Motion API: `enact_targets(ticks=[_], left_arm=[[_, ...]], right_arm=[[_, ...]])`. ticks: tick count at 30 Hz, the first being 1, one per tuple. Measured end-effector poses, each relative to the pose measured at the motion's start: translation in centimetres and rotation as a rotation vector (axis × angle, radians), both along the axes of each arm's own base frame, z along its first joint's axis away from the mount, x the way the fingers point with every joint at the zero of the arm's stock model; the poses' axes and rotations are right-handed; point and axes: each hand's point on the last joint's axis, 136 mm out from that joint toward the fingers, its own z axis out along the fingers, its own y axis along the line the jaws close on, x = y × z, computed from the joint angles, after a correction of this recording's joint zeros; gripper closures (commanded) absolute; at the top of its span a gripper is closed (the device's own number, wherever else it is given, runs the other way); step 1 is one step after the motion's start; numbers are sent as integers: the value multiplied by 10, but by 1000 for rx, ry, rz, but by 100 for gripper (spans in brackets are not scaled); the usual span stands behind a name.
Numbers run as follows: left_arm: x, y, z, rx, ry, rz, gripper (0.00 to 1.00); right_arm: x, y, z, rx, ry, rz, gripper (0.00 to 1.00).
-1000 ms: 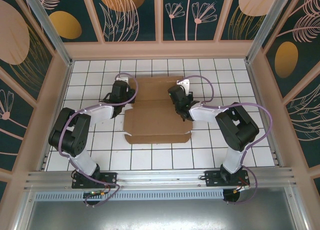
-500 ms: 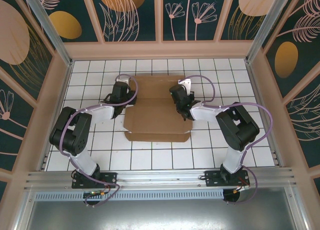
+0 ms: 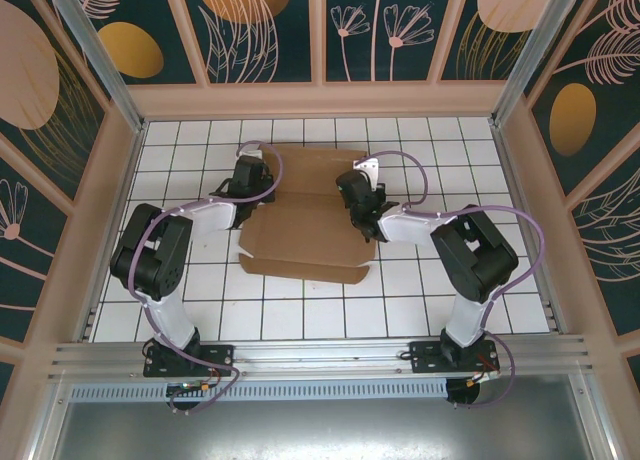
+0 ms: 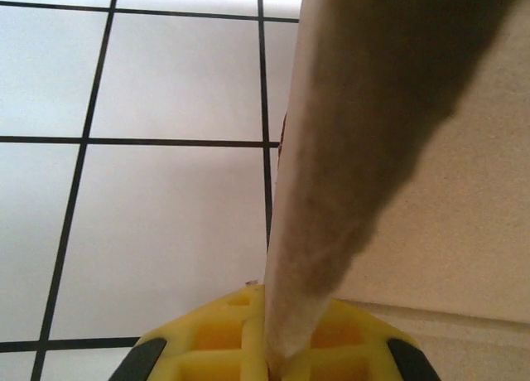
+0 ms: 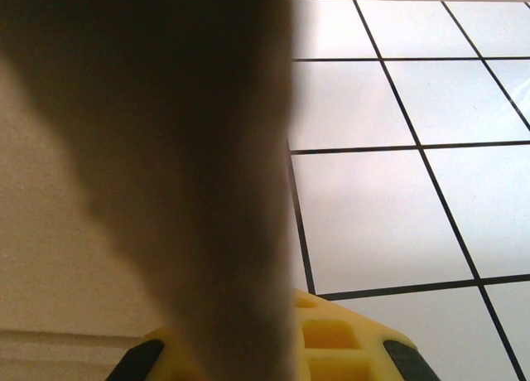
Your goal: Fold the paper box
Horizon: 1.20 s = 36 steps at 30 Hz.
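At the paper box (image 3: pixel 305 230) sides, 2 arms reach in, elbows out. Left gripper (image 3: pixel 248 180) clamps a raised flap. The right gripper grips too: blurred cardboard hides its fingertips.

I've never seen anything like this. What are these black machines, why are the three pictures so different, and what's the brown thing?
They are two robot arms bolted at the near edge of a white tiled table. One picture comes from a fixed camera overhead. The two close-ups come from small cameras on the wrists. The brown sheet is the paper box, cardboard waiting to be folded. The left gripper and right gripper each seem to pinch a side flap. The yellow parts are their fingers.
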Motion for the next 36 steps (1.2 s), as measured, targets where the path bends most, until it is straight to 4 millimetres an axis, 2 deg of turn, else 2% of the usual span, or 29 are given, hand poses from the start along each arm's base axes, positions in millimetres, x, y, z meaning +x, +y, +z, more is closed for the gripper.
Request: enact_targets(ticks=[4, 8, 10, 13, 17, 22, 29, 34, 36], left_arm=[[1, 4, -1, 16, 1, 38, 99], [0, 6, -1, -2, -3, 66, 68], [-7, 10, -4, -20, -8, 74, 62], [-29, 12, 0, -70, -25, 53, 59], [-51, 4, 31, -180, -126, -16, 58], [-62, -1, 73, -282, -258, -68, 57], [-79, -4, 102, -358, -329, -111, 60], [-83, -2, 142, -426, -421, -113, 38], [-78, -2, 152, -440, -437, -103, 35]], right_arm=[[-1, 5, 4, -3, -2, 5, 100], [0, 6, 7, -6, -7, -1, 100], [-1, 3, 7, -10, -14, -14, 100], [-6, -2, 5, -8, -39, -7, 100], [-18, -11, 12, 11, -107, 14, 100], [-18, -18, 32, 2, -213, 15, 100], [-20, -23, 42, -19, -297, 20, 100], [-18, -24, 42, -17, -330, 23, 100], [-18, -24, 37, -20, -325, 25, 100]])
